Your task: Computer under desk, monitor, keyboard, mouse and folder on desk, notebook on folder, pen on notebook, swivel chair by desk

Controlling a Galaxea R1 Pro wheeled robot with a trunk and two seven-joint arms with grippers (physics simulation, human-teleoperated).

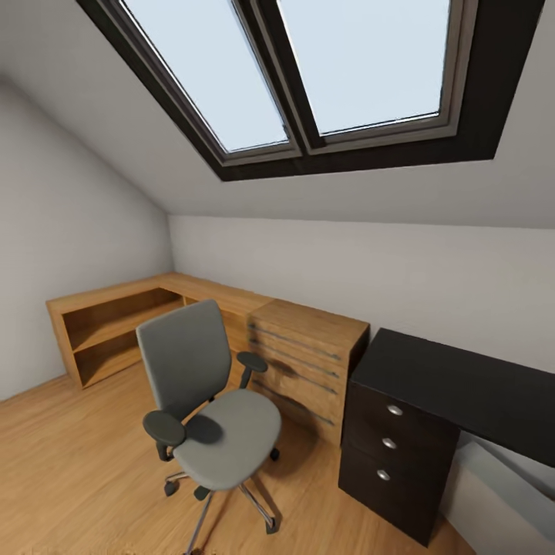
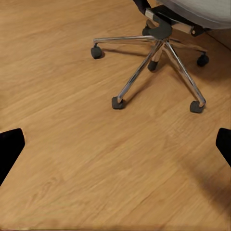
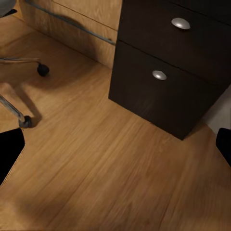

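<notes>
At the left of the head view, a grey fabric swivel chair point(image 1: 212, 408) with black armrests and a chrome five-star base is seen on the light wood floor point(image 1: 69, 478), its seat bare — no blue folder is seen on it. Behind it, a light wooden drawer chest point(image 1: 308, 362) stands just beside the black surface point(image 1: 462, 385) with three dark drawers and round silver knobs; the visible part of that top is bare. A pale grey-white slab point(image 1: 501, 493) under it may be the computer, though that cannot be told.

The left gripper point(image 2: 115, 149) hangs over the floor near the chair base point(image 2: 154, 62), fingers spread wide and empty. The right gripper point(image 3: 115, 149), likewise apart and empty, faces the lower drawers point(image 3: 163, 82).

The chair-positioning step is judged to be in hand. Next, the chair must be gripped and rolled toward the surface.
</notes>
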